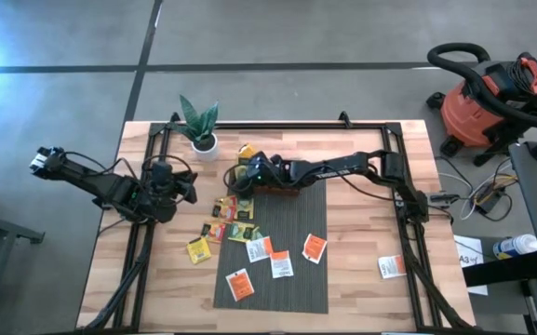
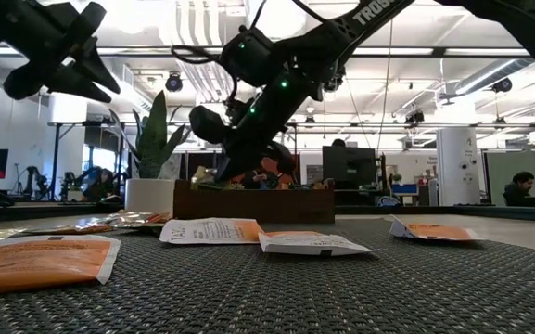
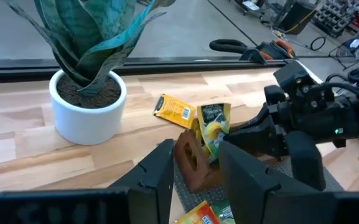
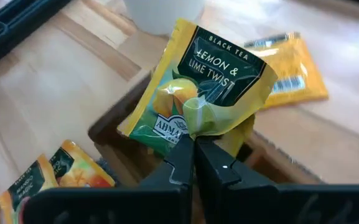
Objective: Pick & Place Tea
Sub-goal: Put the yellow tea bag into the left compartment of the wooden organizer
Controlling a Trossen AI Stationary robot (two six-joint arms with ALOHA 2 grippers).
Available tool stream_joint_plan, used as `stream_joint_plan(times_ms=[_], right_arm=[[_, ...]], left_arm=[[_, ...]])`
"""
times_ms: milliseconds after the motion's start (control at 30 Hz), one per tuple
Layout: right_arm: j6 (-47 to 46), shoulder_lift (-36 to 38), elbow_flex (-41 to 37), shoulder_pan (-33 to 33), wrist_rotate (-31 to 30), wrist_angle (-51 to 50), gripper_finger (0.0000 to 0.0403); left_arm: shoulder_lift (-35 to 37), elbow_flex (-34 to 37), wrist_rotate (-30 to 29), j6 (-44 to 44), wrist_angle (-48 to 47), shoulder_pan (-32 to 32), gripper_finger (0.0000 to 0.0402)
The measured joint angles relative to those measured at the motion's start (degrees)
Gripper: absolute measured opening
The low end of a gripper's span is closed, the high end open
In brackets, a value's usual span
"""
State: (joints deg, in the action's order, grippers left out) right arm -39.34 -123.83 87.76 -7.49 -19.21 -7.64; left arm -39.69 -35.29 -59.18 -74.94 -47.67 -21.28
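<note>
My right gripper (image 4: 195, 155) reaches from the table's right over the left end of the brown wooden tray (image 1: 282, 189). It is shut on a yellow-green tea sachet (image 4: 198, 87), also seen in the left wrist view as the sachet (image 3: 213, 124). My left gripper (image 3: 195, 177) stands open above the table left of the tray, with nothing between its fingers. More tea lies flat: yellow sachets (image 1: 223, 210) left of the grey mat (image 1: 296, 293), white-and-orange ones (image 1: 281, 263) on it, one yellow sachet (image 3: 176, 111) near the plant. My right gripper pinches a crumpled edge (image 4: 198, 121) of the sachet between its two fingertips. The fingers slant down from the table's right. The sachet stands upright beyond the fingertips over the tray's left end (image 3: 191, 163); whether it touches the tray, I cannot tell.
A white pot with a green plant (image 1: 201, 140) stands at the far left of the table, close to the tray's end. One white-and-orange sachet (image 1: 392, 266) lies alone on the wood at the right. Black rails (image 1: 408, 242) run along the table's sides.
</note>
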Motion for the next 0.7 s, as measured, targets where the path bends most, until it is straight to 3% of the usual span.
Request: stream_joint_plan(times_ms=[467,700], right_arm=[[-0.07,-0.02,-0.19,-0.15,1.36,1.23,0.011],[-0.13,-0.02,-0.16,-0.15,1.95,0.63,0.0135]], left_arm=[[-0.02,0.0,-0.29,1.87,0.06,0.0,0.0122],[-0.02,-0.02,-0.27,1.82,0.08,0.0,0.0122]])
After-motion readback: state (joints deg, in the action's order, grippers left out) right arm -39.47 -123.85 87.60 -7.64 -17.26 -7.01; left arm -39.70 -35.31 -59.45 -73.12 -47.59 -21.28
